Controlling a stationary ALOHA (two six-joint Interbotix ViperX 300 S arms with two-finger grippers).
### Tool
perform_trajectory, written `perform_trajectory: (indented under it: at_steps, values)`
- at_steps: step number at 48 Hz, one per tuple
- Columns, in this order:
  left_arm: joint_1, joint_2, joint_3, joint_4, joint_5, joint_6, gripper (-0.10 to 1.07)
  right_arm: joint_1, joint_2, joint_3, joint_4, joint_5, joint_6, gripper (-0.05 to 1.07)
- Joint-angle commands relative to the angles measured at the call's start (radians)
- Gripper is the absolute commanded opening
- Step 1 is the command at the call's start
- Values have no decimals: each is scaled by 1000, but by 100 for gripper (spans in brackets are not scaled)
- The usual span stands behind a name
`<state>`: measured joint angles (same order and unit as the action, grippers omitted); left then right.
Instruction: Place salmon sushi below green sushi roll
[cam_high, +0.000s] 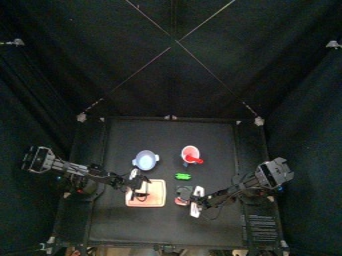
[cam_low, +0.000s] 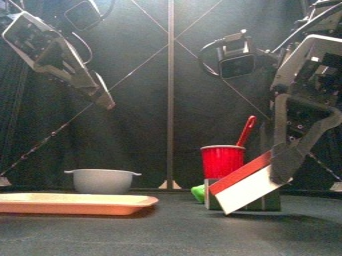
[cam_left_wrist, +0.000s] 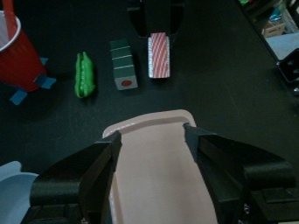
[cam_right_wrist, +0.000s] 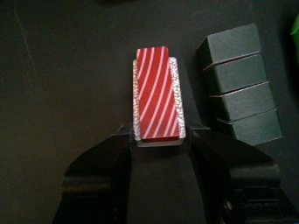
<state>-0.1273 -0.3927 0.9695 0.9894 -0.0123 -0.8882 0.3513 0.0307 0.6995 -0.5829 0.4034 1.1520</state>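
The salmon sushi (cam_right_wrist: 158, 92), a red-and-white striped piece, sits between the jaws of my right gripper (cam_right_wrist: 158, 136), which is shut on its end. In the front view the salmon sushi (cam_low: 246, 182) hangs tilted with its low end near the table. The green pea pod (cam_left_wrist: 83, 74) lies near the red cup (cam_left_wrist: 12, 44); the green sushi roll lies between it and the salmon sushi (cam_left_wrist: 159, 54). My left gripper (cam_left_wrist: 155, 144) is open and empty, hovering above the peach tray (cam_left_wrist: 158, 188).
The red cup (cam_low: 222, 160) holds a spoon and stands at the back middle. A blue bowl (cam_high: 144, 158) stands to its left. The peach tray (cam_low: 74, 204) lies at the front left. The green sushi roll lies close beside the held piece.
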Motion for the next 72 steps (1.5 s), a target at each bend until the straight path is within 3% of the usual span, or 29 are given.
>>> perform_trajectory:
  at_steps: [1, 11, 33, 51, 63, 72]
  values:
    - [2, 0, -12, -2, -5, -2, 93, -3, -6, -11, 9, 2, 2, 74]
    - [3, 0, -12, -2, -5, -2, 93, 6, 15, -11, -14, 2, -26, 74]
    - [2, 0, -11, -2, -5, -2, 93, 5, 31, -11, 54, 44, -80, 75]
    - [2, 0, -11, -2, -5, -2, 93, 8, 44, -37, 35, 75, -81, 93]
    - [2, 0, -9, 0, -3, 0, 93, 11, 57, -87, -64, 69, -80, 94]
    - [3, 0, -8, -2, -5, 0, 93, 11, 83, -107, -81, 54, -80, 94]
